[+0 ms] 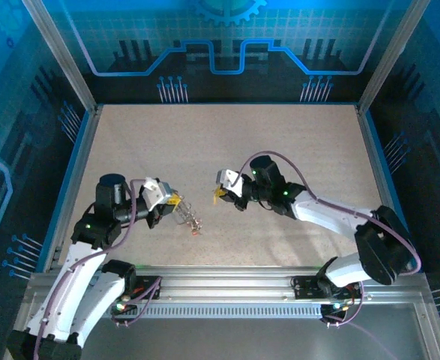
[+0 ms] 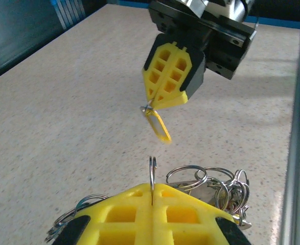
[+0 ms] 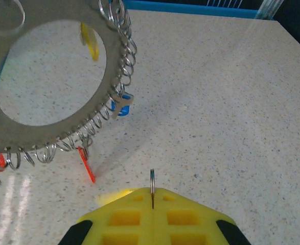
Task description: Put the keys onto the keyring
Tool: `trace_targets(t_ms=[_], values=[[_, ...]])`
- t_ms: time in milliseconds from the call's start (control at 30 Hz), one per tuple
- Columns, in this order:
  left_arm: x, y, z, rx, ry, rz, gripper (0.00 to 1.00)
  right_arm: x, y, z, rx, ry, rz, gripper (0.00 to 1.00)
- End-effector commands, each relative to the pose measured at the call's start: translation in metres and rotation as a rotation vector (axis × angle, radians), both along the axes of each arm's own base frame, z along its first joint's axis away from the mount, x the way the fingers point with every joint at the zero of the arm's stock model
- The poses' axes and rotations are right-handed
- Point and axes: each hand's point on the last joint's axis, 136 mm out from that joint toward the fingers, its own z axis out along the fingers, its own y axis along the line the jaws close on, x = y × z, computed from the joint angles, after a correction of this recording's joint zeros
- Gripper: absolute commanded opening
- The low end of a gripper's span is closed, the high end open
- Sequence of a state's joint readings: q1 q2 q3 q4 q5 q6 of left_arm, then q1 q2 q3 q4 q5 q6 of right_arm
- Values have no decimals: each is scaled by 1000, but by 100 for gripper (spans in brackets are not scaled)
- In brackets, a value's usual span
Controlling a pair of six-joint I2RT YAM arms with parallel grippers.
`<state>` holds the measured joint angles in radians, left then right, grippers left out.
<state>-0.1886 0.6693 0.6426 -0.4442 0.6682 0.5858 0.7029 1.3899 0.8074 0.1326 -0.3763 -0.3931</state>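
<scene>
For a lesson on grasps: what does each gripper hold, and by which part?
The left gripper pinches the keyring by one of its small rings. The right gripper pinches the yellow key by the small ring at its top.

A speckled beige worktop [image 1: 279,150] is stretching between blue patterned wall panels [image 1: 220,37] — a slotted metal rail [image 1: 227,289] is running along its near edge.

Silver keyring [image 3: 32,137], fringed with small rings, stands seemingly upright; yellow-tagged key [image 2: 164,137] dangles apart.
</scene>
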Motion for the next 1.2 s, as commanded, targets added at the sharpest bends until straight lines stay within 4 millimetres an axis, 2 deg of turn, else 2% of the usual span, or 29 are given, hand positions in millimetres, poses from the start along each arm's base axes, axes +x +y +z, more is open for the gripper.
trace_targets(t_ms=[0,133,300,500,667,767,867,1033,1167], values=[[-11,-15,25,-19,-99,-106,0,-15,-3,27,73,-10,-21,0],[-5,-26,26,-37,-94,-102,0,-43,-15,31,46,6,-31,0],[-4,-37,15,-44,-96,-90,0,-78,-15,39,68,-10,-32,0],[-8,-44,9,-35,-100,-105,0,-93,-12,29,73,-11,-113,0],[-10,-45,-2,14,-98,-103,0,-90,-7,28,81,-35,-148,0],[-12,-46,-12,72,-99,-109,0,-96,8,32,130,-50,-79,0],[-11,-47,-18,103,-89,-103,0,-93,21,39,184,-56,-77,0],[-10,-49,-18,100,-75,-99,0,-84,39,42,217,-66,-110,0],[-9,-50,-19,88,-61,-95,0,-79,40,43,243,-54,-145,0]])
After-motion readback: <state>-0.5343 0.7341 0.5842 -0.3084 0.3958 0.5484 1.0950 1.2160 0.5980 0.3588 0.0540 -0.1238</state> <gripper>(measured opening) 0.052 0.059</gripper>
